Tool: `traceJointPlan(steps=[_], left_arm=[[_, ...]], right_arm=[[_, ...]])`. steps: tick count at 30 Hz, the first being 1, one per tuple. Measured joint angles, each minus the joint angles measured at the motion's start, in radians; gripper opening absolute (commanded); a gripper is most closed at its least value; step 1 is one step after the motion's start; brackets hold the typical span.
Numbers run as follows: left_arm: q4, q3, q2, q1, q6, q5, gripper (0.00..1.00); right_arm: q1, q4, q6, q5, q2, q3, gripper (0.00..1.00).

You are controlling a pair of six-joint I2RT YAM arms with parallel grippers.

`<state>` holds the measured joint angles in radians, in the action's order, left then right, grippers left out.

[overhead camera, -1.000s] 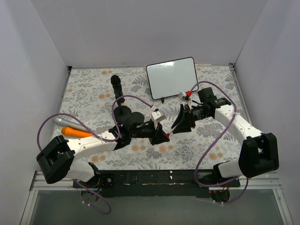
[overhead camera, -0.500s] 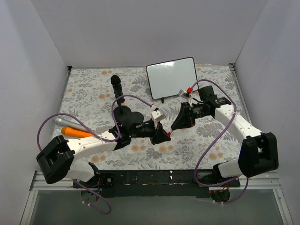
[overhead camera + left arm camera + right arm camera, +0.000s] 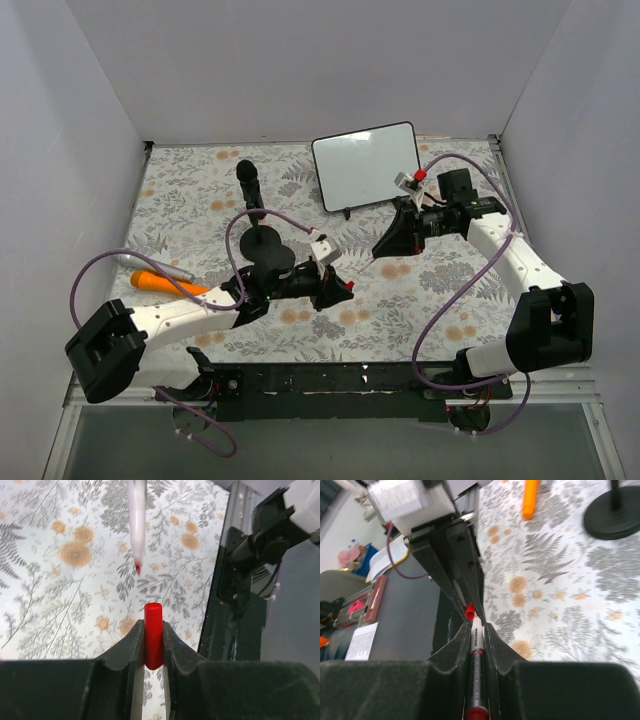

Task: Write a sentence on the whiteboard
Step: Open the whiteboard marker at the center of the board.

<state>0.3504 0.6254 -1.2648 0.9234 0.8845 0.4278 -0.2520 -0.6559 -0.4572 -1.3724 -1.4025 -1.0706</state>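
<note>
The whiteboard [image 3: 366,165] stands at the back of the table, tilted, and its white face shows no red lettering. My left gripper [image 3: 338,290] is shut on a red marker cap [image 3: 153,632], well above the floral cloth near the table's middle. My right gripper [image 3: 385,243] is shut on a white marker [image 3: 476,652], just in front of the board's lower right corner. The marker's bare red tip [image 3: 137,569] points at the cap across a short gap. The cap also shows in the right wrist view [image 3: 469,612].
A black stand with a round base [image 3: 264,246] and an upright pole [image 3: 248,183] sits left of the middle. An orange carrot-like object [image 3: 165,283] and a grey cylinder [image 3: 150,262] lie at the left. White walls enclose the table.
The two grippers were together at the table's middle. They have drawn apart: the cap stays in the left gripper, and the right gripper has moved back and right with the uncapped marker.
</note>
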Motion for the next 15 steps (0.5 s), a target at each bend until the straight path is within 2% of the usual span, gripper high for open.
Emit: traceJointPlan(steps=[8,12,15], left_arm=[[-0.108,-0.111,0.117,-0.006,-0.095,-0.080,0.00],[-0.126,-0.151,0.169,-0.009,-0.068,-0.164,0.00],[-0.142,-0.165,0.193,-0.020,0.006,-0.264,0.00]], right_arm=[[0.092,-0.097,-0.082,0.006,-0.023,-0.119,0.01],[0.108,-0.114,-0.094,0.050,-0.024,-0.126,0.01],[0.116,-0.068,-0.058,0.114,-0.015,-0.112,0.01]])
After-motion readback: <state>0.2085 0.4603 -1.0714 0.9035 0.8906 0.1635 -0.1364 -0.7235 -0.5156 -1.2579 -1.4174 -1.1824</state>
